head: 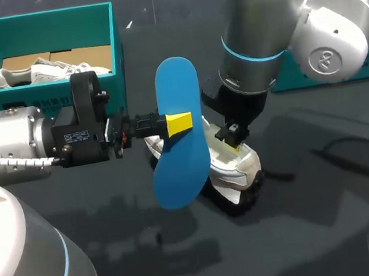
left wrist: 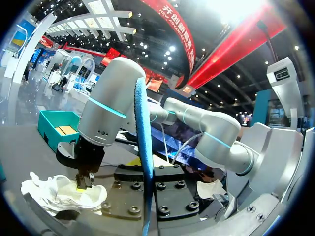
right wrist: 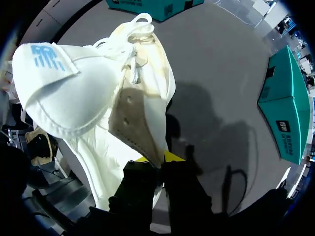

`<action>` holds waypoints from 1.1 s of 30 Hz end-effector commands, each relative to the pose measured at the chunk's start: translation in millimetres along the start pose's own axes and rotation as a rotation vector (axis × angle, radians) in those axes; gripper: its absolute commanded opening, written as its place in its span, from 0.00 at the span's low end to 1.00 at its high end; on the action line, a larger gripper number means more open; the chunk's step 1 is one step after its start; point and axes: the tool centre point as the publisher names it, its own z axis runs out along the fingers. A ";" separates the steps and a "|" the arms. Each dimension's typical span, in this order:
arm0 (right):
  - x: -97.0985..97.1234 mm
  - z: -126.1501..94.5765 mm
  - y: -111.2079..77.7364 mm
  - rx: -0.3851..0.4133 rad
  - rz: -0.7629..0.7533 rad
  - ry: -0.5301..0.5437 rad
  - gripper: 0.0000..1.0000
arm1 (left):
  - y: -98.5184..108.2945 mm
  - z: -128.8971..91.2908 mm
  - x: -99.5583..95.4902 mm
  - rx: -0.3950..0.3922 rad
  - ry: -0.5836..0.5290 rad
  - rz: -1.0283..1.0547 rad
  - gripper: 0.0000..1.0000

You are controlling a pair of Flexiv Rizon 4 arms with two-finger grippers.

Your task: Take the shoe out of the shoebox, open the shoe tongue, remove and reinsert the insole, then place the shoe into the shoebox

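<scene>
In the head view the insole (head: 177, 85) is out of the shoe (head: 239, 168), so I judge that the step in hand is the putting back. My left gripper (head: 180, 122) is closed narrow on the middle of the insole and holds it high in the air, well above the shoe. My right gripper (head: 230, 139) pinches the shoe's side wall; the shoe sits on the table.

In the left wrist view the insole runs edge-on ahead of me, and my own yellow tips show on both sides of it.

In the right wrist view my fingers (right wrist: 172, 156) are nearly together on the thin wall. Next I must turn the insole toe-first into the opening
</scene>
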 end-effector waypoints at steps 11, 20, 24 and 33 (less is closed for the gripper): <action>34.0 13.1 -10.8 -0.009 0.373 -0.033 0.00 | -0.2 2.0 6.2 0.006 -0.011 0.001 0.00; 31.4 16.3 -8.9 0.008 0.457 -0.036 0.00 | -0.2 2.0 6.2 0.006 -0.011 0.001 0.00; 30.8 21.8 -7.9 -0.017 0.589 -0.025 0.00 | -0.2 2.0 6.2 0.006 -0.011 0.001 0.00; 34.2 34.3 -11.5 -0.025 0.734 -0.009 0.00 | -0.2 2.0 6.2 0.006 -0.011 0.001 0.00</action>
